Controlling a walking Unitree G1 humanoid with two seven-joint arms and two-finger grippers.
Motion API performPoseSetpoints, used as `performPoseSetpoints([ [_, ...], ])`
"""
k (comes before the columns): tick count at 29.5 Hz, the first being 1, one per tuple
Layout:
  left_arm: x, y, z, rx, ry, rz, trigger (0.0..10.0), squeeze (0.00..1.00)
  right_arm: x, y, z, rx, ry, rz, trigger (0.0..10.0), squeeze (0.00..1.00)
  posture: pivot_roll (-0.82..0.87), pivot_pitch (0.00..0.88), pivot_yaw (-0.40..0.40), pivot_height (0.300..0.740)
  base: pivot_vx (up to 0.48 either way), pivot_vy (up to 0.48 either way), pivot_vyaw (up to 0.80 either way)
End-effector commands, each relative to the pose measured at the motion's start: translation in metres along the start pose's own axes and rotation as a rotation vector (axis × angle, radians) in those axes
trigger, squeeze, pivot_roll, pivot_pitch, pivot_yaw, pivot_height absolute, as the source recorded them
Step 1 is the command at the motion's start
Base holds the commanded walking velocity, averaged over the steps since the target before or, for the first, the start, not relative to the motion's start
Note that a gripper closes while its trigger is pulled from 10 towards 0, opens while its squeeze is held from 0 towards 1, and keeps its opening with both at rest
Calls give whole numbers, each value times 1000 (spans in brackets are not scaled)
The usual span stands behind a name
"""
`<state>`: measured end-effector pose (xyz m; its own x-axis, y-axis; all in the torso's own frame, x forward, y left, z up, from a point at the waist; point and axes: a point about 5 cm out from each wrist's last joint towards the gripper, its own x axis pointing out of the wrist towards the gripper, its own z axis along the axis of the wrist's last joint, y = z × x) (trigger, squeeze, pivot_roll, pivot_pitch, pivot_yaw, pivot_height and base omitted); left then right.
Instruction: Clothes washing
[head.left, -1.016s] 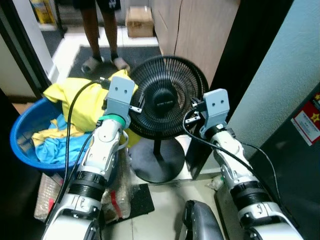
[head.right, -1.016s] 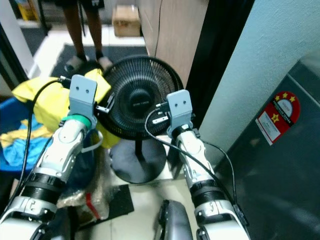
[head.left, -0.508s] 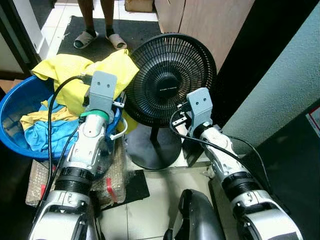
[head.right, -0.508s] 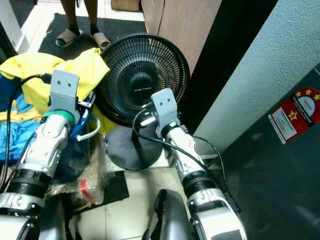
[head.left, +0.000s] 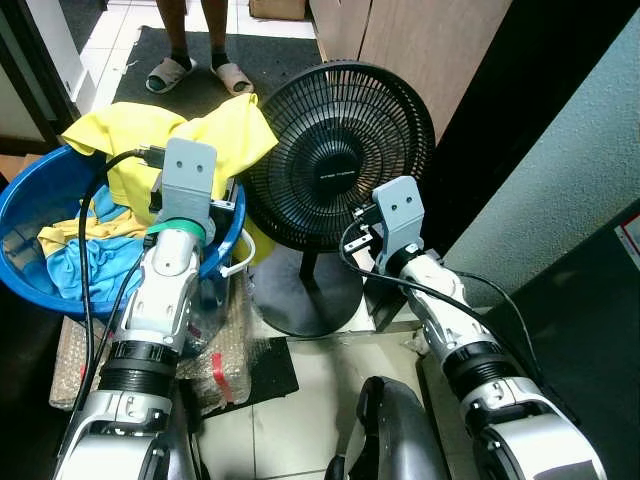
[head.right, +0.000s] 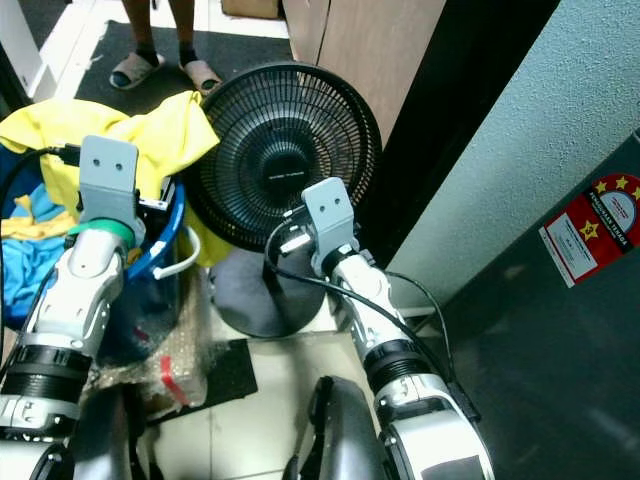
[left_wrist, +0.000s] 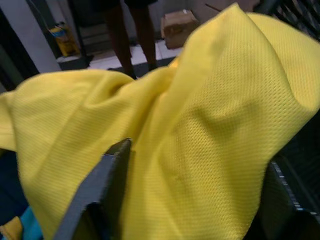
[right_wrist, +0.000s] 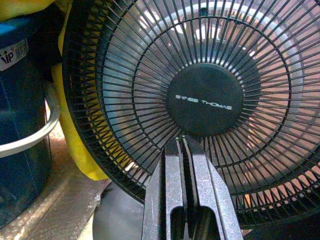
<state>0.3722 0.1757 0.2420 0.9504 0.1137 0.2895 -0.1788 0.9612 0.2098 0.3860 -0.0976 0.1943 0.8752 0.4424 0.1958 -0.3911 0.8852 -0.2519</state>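
Tiled laundry nook: blue basin (head.left: 35, 215) left of black fan (head.left: 340, 150). L gripper (left_wrist: 185, 200), fingers spread, sits over yellow shirt (left_wrist: 200, 110); I'd push deep before pinching. R gripper (right_wrist: 185, 165) pressed together, empty, facing fan.

We are in a home, in a narrow laundry corner. We see a blue plastic basin (head.left: 30, 205) full of clothes, a black standing fan (head.left: 335, 150) on the tiled floor (head.left: 300, 400), a wooden cabinet (head.left: 420, 40), and a person in house slippers (head.left: 190, 72) on a dark mat (head.left: 260, 55).
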Motion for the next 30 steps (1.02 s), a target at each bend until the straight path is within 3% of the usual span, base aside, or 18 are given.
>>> performPoseSetpoints([
  [1,0,-1,6,12,-35,3,0,0,-5,-2,-9,18,22,-17,10000,0,141,232,-101,490,0,0,0],
  [15,-1,-3,12,11,-70,-2,0,0,-7,-4,-11,18,22,-30,10000,0,142,225,-89,490,0,0,0],
  [23,-18,-15,-22,53,24,-67,0,0,-10,-9,-12,14,21,-52,10000,0,130,229,-79,490,0,0,0],
  [28,-21,-18,-14,32,3,-92,0,0,-11,-10,-10,14,5,-64,10000,0,131,220,-68,490,0,0,0],
  [29,-21,-18,-6,9,-18,-102,6824,0,-11,-10,-7,17,-11,-71,10000,0,136,216,-62,490,0,0,0],
  [30,-21,-17,0,-6,-33,-110,6824,0,-11,-10,-6,19,-23,-77,10000,0,136,216,-62,490,0,0,0],
])
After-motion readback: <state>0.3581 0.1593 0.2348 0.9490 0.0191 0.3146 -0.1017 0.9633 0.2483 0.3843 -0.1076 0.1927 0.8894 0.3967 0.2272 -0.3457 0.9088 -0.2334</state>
